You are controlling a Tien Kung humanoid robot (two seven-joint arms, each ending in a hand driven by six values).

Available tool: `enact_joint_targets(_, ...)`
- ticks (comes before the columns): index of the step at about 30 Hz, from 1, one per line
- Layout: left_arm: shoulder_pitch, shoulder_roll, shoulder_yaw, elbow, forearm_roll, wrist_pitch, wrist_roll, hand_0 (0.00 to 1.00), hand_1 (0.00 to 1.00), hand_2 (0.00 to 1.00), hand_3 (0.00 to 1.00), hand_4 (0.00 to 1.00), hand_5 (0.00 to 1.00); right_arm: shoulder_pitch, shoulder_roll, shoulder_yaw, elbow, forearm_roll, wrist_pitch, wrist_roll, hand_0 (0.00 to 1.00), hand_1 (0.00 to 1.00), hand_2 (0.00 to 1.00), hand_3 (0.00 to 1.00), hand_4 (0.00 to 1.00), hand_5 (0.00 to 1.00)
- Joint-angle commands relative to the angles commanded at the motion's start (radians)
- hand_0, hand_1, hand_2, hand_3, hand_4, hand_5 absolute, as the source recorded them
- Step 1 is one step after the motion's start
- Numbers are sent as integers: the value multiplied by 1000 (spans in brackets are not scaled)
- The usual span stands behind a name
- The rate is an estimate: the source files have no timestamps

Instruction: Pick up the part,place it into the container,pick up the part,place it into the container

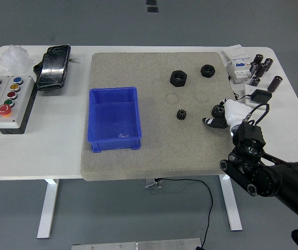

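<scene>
Right hand (219,116) has its fingers curled round a small black gear (218,110), still down at the mat, for carrying towards the empty blue container (114,119) at nine o'clock, while another gear (181,114) waits between.

Right arm (266,174), appearance only, from my head camera.
I see glossy black jointed housings with round pivot caps and small bright screw heads near the elbow. The right hand (231,113) has a white glossy shell with black finger segments. A thin black cable loops from the wrist on its right side.
</scene>
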Motion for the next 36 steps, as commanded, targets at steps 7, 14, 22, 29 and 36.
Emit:
enact_joint_targets(7, 0, -1, 8, 0, -5, -2, -4, 614, 545, 550, 616, 613, 342, -1, -1, -2, 3, -7, -44, 8, 483, 595, 523, 605, 132, 209)
enact_joint_targets(14, 1, -1, 9, 0, -6, -2, -5, 614, 545, 549, 615, 613, 342, -3, -1, -12, 4, -6, -69, 15, 450, 529, 361, 529, 141, 77)
enact_joint_targets(22, 1, -1, 10, 0, -8, -2, -5, 614, 544, 550, 616, 612, 343, -10, -14, -25, 81, -33, -95, 11, 448, 510, 296, 512, 75, 63)
enact_joint_targets(29, 3, 2, 4, 0, -3, 0, 1, 614, 545, 550, 616, 613, 343, 49, 11, -132, 258, 1, -127, 44, 454, 511, 299, 515, 74, 43)
enact_joint_targets(36, 0, 3, 11, 0, -8, -1, 2, 614, 545, 550, 616, 613, 343, 123, 93, -276, 394, 120, -164, 150, 484, 516, 332, 519, 107, 6)
